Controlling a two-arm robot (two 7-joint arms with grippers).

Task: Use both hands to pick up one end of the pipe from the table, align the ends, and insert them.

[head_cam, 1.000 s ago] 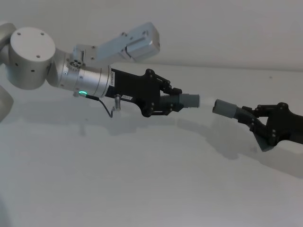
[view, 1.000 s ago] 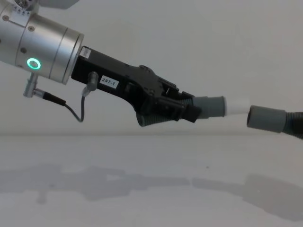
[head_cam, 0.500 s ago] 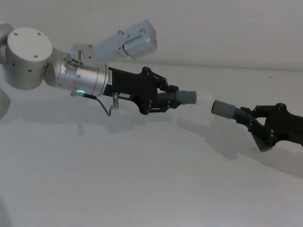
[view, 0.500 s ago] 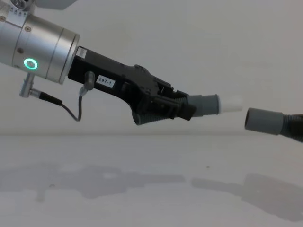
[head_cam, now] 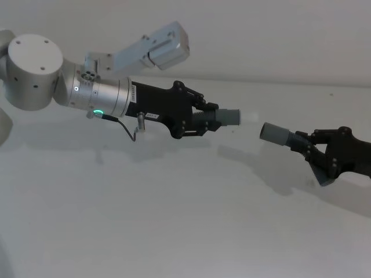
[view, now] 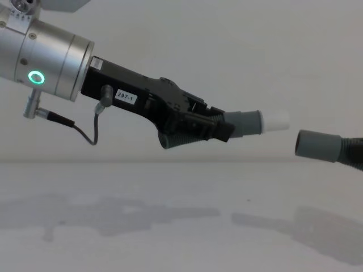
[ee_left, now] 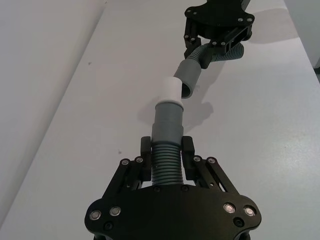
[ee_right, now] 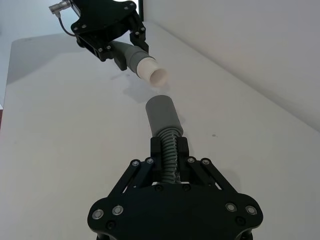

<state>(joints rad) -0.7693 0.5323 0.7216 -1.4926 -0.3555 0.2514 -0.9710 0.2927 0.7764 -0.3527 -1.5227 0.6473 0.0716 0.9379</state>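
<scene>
Chest view shows both pieces of the dark grey ribbed flexible pipe lifted clear of the plain white matte counter [view: 170,238], their shadows lying on it below. The left black two-fingered gripper [view: 212,129], on its thick silver wrist with a green ring light [view: 37,77], is clamped on the ribbed hose just behind a smooth grey cuff with a narrower white tip [view: 274,120]. The right black gripper [head_cam: 310,152], low at the right of the head view, is clamped the same way behind the plain grey socket cuff [head_cam: 275,133]. The two ends face each other near the middle of the scene with a small gap between them, not touching; the socket sits a little lower than the white tip and looks slightly off its line. By its look the pipe is light plastic: the corrugated part should bend and spring, while the cuffs are stiff and smooth, likely slippery under hard pads. Holding on the ribs right next to each cuff, as both grippers do, seems the sound choice, since the ridges give purchase and little free hose is left to flex when the ends are pushed together. The one piece of writing legible is a small white label [view: 126,97] on the left gripper's black body, reading "297-1"; no brand mark can be made out.
</scene>
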